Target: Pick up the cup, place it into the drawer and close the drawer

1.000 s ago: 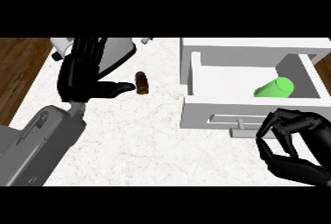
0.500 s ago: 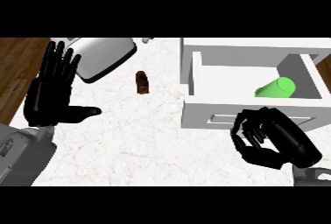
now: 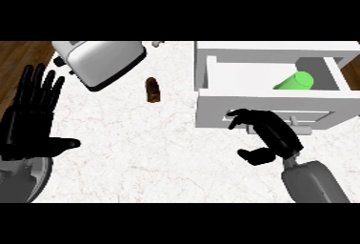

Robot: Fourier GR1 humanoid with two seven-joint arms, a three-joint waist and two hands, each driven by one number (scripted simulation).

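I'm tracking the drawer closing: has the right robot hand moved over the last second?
Yes. The right robot hand has shifted left and up, reaching the front of the open drawer.

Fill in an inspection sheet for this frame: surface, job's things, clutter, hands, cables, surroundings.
Surface: white marbled counter, no spills seen.
Job's things: green cup lying on its side inside the open drawer; drawer not yet closed.
Clutter: silver toaster at the back left; small brown object to its right.
Hands: left hand open, fingers up, resting at the left edge; right hand at the drawer's front, fingers curled, holding nothing.
Cables: nothing seen.
Surroundings: wooden floor past the counter's left edge.
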